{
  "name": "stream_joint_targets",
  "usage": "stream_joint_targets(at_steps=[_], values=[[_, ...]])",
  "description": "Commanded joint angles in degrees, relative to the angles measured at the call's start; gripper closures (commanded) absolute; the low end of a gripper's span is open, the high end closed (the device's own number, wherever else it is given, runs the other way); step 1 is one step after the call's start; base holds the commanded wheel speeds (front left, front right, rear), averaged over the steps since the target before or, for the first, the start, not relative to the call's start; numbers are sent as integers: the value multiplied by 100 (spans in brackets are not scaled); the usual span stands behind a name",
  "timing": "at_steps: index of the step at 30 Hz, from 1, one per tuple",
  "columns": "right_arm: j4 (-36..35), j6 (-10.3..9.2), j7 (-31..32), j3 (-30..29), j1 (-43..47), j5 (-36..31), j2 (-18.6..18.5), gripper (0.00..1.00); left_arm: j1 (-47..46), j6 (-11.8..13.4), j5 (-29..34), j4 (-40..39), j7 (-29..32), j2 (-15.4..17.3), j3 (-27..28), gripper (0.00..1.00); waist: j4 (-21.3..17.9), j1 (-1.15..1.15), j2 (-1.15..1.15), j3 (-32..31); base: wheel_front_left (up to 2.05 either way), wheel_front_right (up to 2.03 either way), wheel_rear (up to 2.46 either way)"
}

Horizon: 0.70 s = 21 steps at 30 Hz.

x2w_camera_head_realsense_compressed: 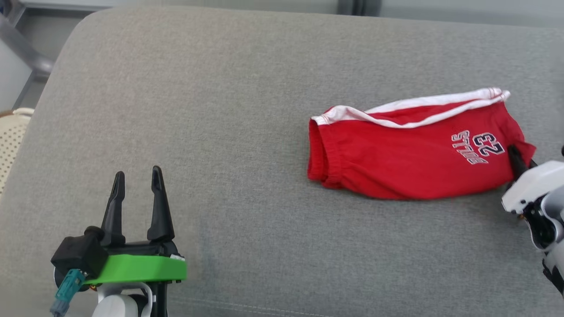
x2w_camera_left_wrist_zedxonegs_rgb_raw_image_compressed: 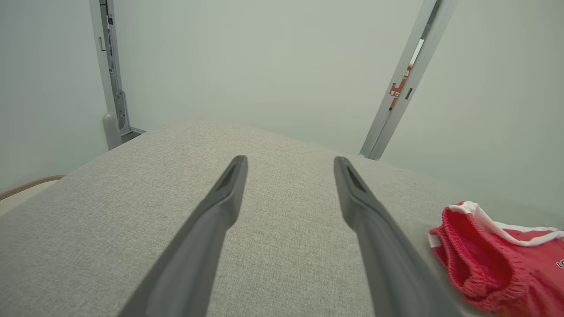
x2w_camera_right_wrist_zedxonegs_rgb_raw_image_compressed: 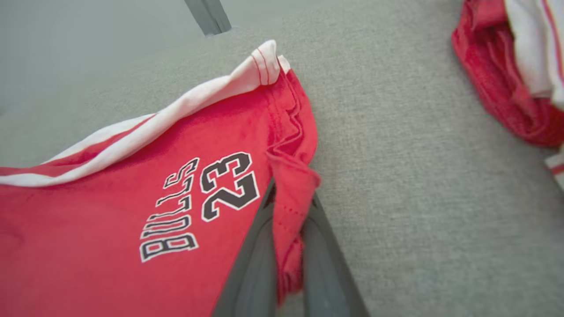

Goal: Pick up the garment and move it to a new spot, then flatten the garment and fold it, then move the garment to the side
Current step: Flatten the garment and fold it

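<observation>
- You have a pair of red shorts (x2w_camera_head_realsense_compressed: 410,154) in soft fabric, with a white band along one edge and "BULLS 23" printed in black and white. They lie crumpled on the right half of a broad grey woven cushion (x2w_camera_head_realsense_compressed: 211,110).
- Your right pincer (x2w_camera_head_realsense_compressed: 514,158) comes in from the right edge of the head view. Its dark fingers are at the shorts' right end, beside the print.
- From the right wrist view, the right pincer (x2w_camera_right_wrist_zedxonegs_rgb_raw_image_compressed: 291,211) is closed on a fold of the red hem, with cloth pinched between the two grey fingers (x2w_camera_right_wrist_zedxonegs_rgb_raw_image_compressed: 255,264). The rest of the shorts (x2w_camera_right_wrist_zedxonegs_rgb_raw_image_compressed: 110,198) spreads to the left on the cushion (x2w_camera_right_wrist_zedxonegs_rgb_raw_image_compressed: 418,176).
- Your left pincer (x2w_camera_head_realsense_compressed: 137,174), with its green collar, sits at the lower left of the head view. It is well apart from the shorts, with its fingers spread and nothing between them.
- The left wrist view agrees: the left pincer (x2w_camera_left_wrist_zedxonegs_rgb_raw_image_compressed: 291,160) is open above bare cushion (x2w_camera_left_wrist_zedxonegs_rgb_raw_image_compressed: 88,229), and the elastic end of the shorts (x2w_camera_left_wrist_zedxonegs_rgb_raw_image_compressed: 493,259) is off to its right.
- A second bundle of red and white cloth (x2w_camera_right_wrist_zedxonegs_rgb_raw_image_compressed: 506,66) shows at the upper right of the right wrist view — possibly another garment, though you cannot tell from that corner.
- A cream perforated object (x2w_camera_head_realsense_compressed: 11,141) pokes in at the left edge of the head view.
</observation>
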Motion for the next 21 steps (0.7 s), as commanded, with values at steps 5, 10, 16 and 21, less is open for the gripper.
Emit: stream_joint_targets(at_steps=[5, 10, 16, 21], values=[[11, -12, -217, -261, 471, 303, -35, 100, 149, -49, 23, 56, -16, 16, 5, 0, -230, 0, 0, -268, 0, 0, 0], [98, -11, -393, -427, 766, 424, 54, 100, 209, -81, 63, 85, -16, 16, 39, 0, -270, 0, 0, -346, 0, 0, 0], [-21, -11, -536, -411, 753, 326, 156, 100, 262, -119, 156, 147, -16, 16, 92, 0, -372, 0, 0, -420, 0, 0, 0], [-302, -10, -657, -280, 494, 48, 258, 100, 226, -133, 188, 216, -16, 16, 75, 0, -424, 0, 0, -474, 0, 0, 0]])
